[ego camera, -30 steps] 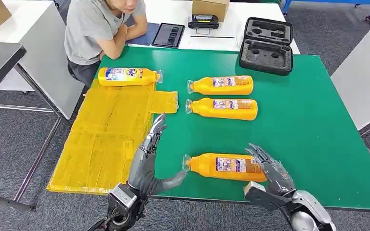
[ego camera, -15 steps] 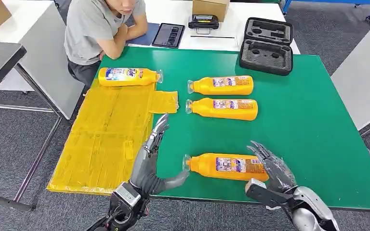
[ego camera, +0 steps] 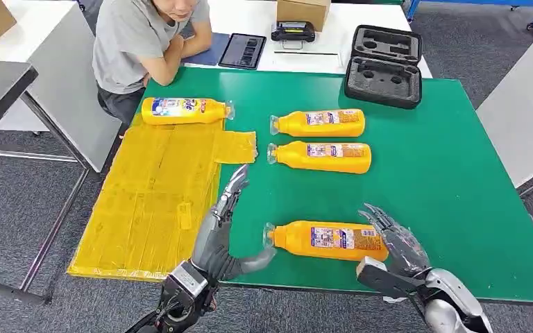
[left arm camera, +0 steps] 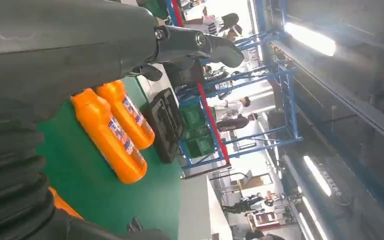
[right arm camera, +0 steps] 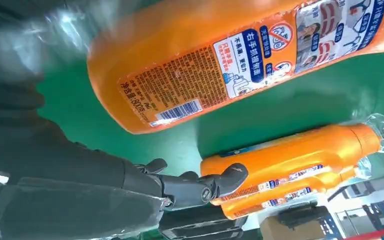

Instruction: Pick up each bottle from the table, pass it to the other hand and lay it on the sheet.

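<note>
Orange nearest bottle point(ego camera: 327, 240) lies flat on green table point(ego camera: 451, 180) between left hand point(ego camera: 223, 229) and right hand point(ego camera: 397, 239), both with fingers spread, neither gripping.

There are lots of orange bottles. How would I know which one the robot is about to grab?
Find the green table and look along its near edge, closest to the robot. One orange bottle lies there on its side, clear cap pointing toward the yellow sheet. It lies alone between the left robot hand and the right robot hand, while two others lie together farther back.
</note>
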Controlling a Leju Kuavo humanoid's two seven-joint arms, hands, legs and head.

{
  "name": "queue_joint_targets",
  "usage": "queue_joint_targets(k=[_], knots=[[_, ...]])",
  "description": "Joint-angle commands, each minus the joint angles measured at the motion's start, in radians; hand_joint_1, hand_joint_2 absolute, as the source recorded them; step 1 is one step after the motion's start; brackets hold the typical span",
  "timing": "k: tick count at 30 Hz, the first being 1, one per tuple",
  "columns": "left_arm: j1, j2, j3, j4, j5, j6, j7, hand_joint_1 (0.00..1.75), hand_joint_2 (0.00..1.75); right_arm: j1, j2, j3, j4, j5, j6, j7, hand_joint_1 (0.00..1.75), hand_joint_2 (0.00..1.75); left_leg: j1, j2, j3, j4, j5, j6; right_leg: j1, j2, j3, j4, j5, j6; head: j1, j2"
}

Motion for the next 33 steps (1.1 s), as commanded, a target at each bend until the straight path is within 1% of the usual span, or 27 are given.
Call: queue_joint_targets(k=[1, 2, 5, 6, 7, 8, 9, 12, 13, 14, 15, 17, 18, 20, 21, 23, 24, 29, 30, 33], knots=[[-0.043, 0.009, -0.027, 0.063, 0.002, -0.005, 0.003, 0.00, 1.75, -0.077, 0.016, 0.024, 0.124, -0.042, 0.035, -0.010, 0.00, 1.75, 0.001, 0.001, 0.004, -0.001, -0.001, -0.001, 0.001, 0.001, 0.004, -0.001, 0.000, -0.002, 0.000, 0.000], [-0.043, 0.009, -0.028, 0.063, 0.002, -0.005, 0.003, 0.00, 1.75, -0.089, 0.021, 0.025, 0.132, -0.044, 0.035, -0.011, 0.00, 1.75, 0.001, 0.002, 0.007, -0.001, -0.003, -0.002, 0.001, 0.002, 0.007, -0.002, -0.001, -0.002, 0.000, 0.000], [-0.040, 0.010, -0.029, 0.058, 0.009, -0.017, 0.003, 0.00, 1.75, -0.110, 0.030, 0.027, 0.167, -0.054, 0.031, -0.020, 0.00, 1.75, 0.001, 0.003, 0.007, -0.001, -0.002, -0.002, 0.001, 0.003, 0.007, -0.002, -0.001, -0.002, 0.000, 0.000], [-0.038, 0.010, -0.030, 0.060, 0.005, -0.013, 0.003, 0.00, 1.75, -0.114, 0.031, 0.028, 0.173, -0.054, 0.031, -0.021, 0.00, 1.75, 0.001, 0.002, 0.004, -0.001, -0.001, -0.001, 0.001, 0.002, 0.003, -0.001, 0.000, -0.002, 0.000, 0.000], [-0.038, 0.011, -0.030, 0.062, 0.001, -0.007, 0.003, 0.00, 1.75, -0.117, 0.031, 0.028, 0.180, -0.055, 0.030, -0.021, 0.00, 1.75, 0.001, 0.003, 0.007, -0.001, -0.002, -0.002, 0.001, 0.003, 0.007, -0.002, -0.001, -0.003, 0.000, 0.000], [-0.038, 0.011, -0.030, 0.062, 0.001, -0.007, 0.003, 0.00, 1.75, -0.117, 0.031, 0.028, 0.180, -0.055, 0.030, -0.021, 0.00, 1.75, 0.001, 0.002, 0.005, -0.001, -0.002, -0.002, 0.001, 0.002, 0.005, -0.001, -0.001, -0.002, 0.000, 0.000], [-0.038, 0.011, -0.030, 0.062, 0.001, -0.007, 0.003, 0.00, 1.75, -0.117, 0.031, 0.028, 0.180, -0.055, 0.030, -0.021, 0.00, 1.75, 0.001, 0.003, 0.008, -0.001, -0.003, -0.002, 0.002, 0.003, 0.008, -0.002, -0.002, -0.003, 0.000, 0.000], [-0.039, 0.010, -0.033, 0.064, 0.002, -0.006, 0.003, 0.00, 1.75, -0.122, 0.029, 0.026, 0.200, -0.057, 0.031, -0.020, 0.00, 1.75, 0.001, 0.002, 0.004, -0.001, -0.001, -0.001, 0.001, 0.002, 0.004, -0.001, 0.000, -0.001, 0.000, 0.000], [-0.039, 0.010, -0.034, 0.064, 0.002, -0.006, 0.003, 0.00, 1.75, -0.124, 0.027, 0.025, 0.207, -0.058, 0.031, -0.020, 0.00, 1.75, 0.001, 0.002, 0.007, -0.001, -0.002, -0.002, 0.001, 0.002, 0.007, -0.002, -0.001, -0.002, 0.000, 0.000], [-0.039, 0.010, -0.034, 0.064, 0.002, -0.005, 0.003, 0.00, 1.75, -0.123, 0.024, 0.024, 0.212, -0.058, 0.032, -0.020, 0.00, 1.75, 0.001, 0.001, 0.005, -0.001, -0.001, -0.001, 0.001, 0.001, 0.005, -0.002, -0.001, -0.002, 0.000, 0.000], [-0.039, 0.009, -0.035, 0.065, 0.002, -0.005, 0.003, 0.00, 1.75, -0.124, 0.023, 0.024, 0.215, -0.058, 0.032, -0.020, 0.00, 1.75, 0.001, 0.002, 0.007, -0.001, -0.002, -0.002, 0.001, 0.002, 0.007, -0.002, -0.001, -0.002, 0.000, 0.000], [-0.039, 0.008, -0.033, 0.068, 0.002, -0.004, 0.003, 0.00, 1.75, -0.121, 0.020, 0.023, 0.223, -0.060, 0.035, -0.020, 0.00, 1.75, 0.001, 0.001, 0.004, -0.001, -0.001, -0.001, 0.001, 0.001, 0.004, -0.001, -0.001, -0.002, 0.000, 0.000], [-0.039, 0.008, -0.033, 0.069, 0.002, -0.004, 0.003, 0.00, 1.75, -0.120, 0.019, 0.024, 0.225, -0.061, 0.038, -0.020, 0.00, 1.75, 0.001, 0.001, 0.007, -0.001, -0.002, -0.002, 0.001, 0.002, 0.006, -0.002, -0.001, -0.002, 0.000, 0.000], [-0.039, 0.008, -0.032, 0.069, 0.002, -0.004, 0.003, 0.00, 1.75, -0.121, 0.019, 0.024, 0.227, -0.062, 0.040, -0.020, 0.00, 1.75, 0.001, 0.001, 0.004, -0.001, -0.001, -0.001, 0.001, 0.001, 0.004, -0.001, -0.001, -0.002, 0.000, 0.000], [-0.039, 0.007, -0.032, 0.071, 0.004, -0.005, 0.003, 0.00, 1.75, -0.125, 0.017, 0.024, 0.237, -0.065, 0.048, -0.020, 0.00, 1.75, 0.001, 0.001, 0.006, -0.001, -0.002, -0.002, 0.001, 0.001, 0.006, -0.002, -0.001, -0.002, 0.000, 0.000], [-0.039, 0.005, -0.032, 0.073, 0.003, -0.006, 0.003, 0.00, 1.75, -0.131, 0.017, 0.027, 0.250, -0.066, 0.053, -0.021, 0.00, 1.75, 0.000, 0.001, 0.004, -0.001, -0.001, -0.001, 0.000, 0.001, 0.004, -0.001, 0.000, -0.001, 0.000, 0.000], [-0.038, 0.004, -0.031, 0.074, 0.003, -0.006, 0.003, 0.00, 1.75, -0.135, 0.018, 0.030, 0.257, -0.066, 0.055, -0.022, 0.00, 1.75, 0.001, 0.001, 0.006, -0.001, -0.002, -0.002, 0.001, 0.002, 0.006, -0.002, -0.001, -0.002, 0.000, 0.000], [-0.037, 0.003, -0.028, 0.074, 0.002, -0.004, 0.003, 0.00, 1.75, -0.142, 0.020, 0.034, 0.267, -0.066, 0.057, -0.023, 0.00, 1.75, 0.001, 0.001, 0.003, -0.001, -0.001, -0.001, 0.001, 0.001, 0.003, -0.001, 0.000, -0.001, 0.000, 0.000], [-0.036, 0.002, -0.026, 0.073, 0.001, -0.003, 0.003, 0.00, 1.75, -0.145, 0.024, 0.036, 0.270, -0.066, 0.057, -0.023, 0.00, 1.75, 0.001, 0.002, 0.005, -0.001, -0.002, -0.002, 0.001, 0.002, 0.005, -0.001, -0.001, -0.002, 0.000, 0.000], [-0.038, 0.000, -0.025, 0.075, -0.004, 0.001, 0.003, 0.00, 1.75, -0.157, 0.042, 0.043, 0.279, -0.064, 0.058, -0.023, 0.00, 1.75, 0.001, 0.002, 0.004, -0.001, -0.001, -0.001, 0.001, 0.002, 0.004, -0.001, 0.000, -0.002, 0.000, 0.000]])
